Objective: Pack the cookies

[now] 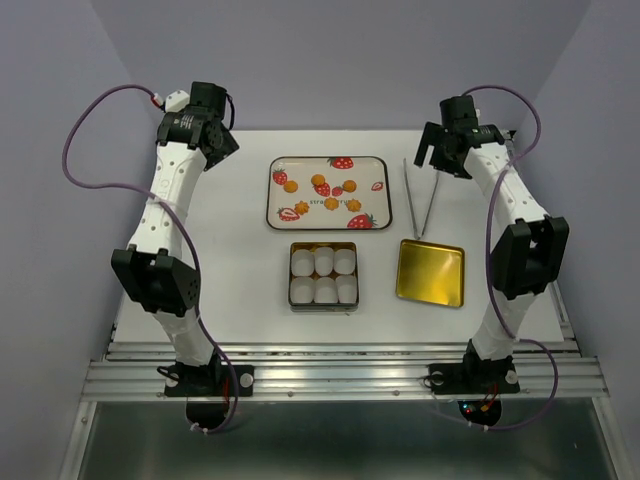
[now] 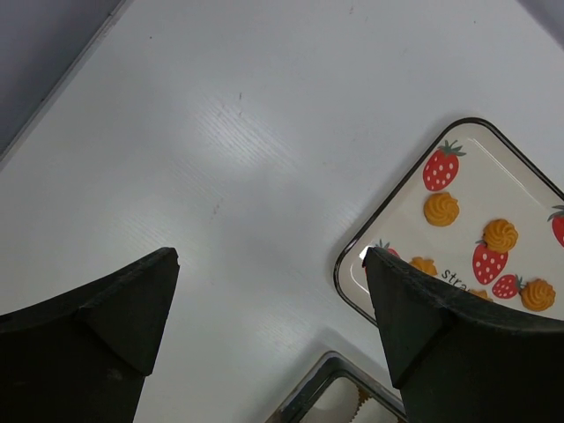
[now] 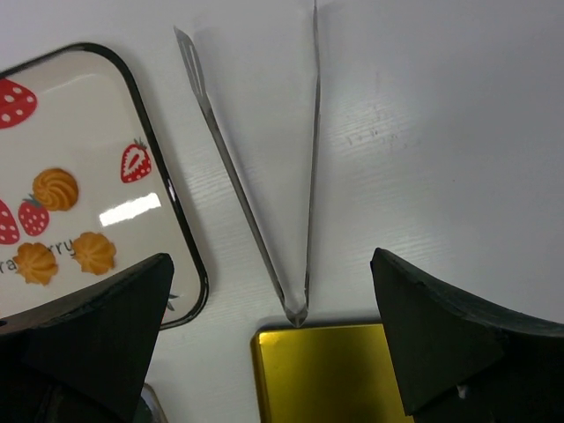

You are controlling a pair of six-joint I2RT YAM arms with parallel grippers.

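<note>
Two arms reach up bent at the elbow, our left claw (image 2: pixel 269 264) wide open beside one tray (image 1: pixel 300 168) holding six cookies (image 1: pixel 318 181), then we see one tin (image 1: pixel 292 275) with six paper cups (image 1: pixel 324 262), one pair of tongs (image 3: pixel 297 310), one gold lid (image 1: pixel 430 272), our right claw (image 3: pixel 269 260) likewise open.
</note>
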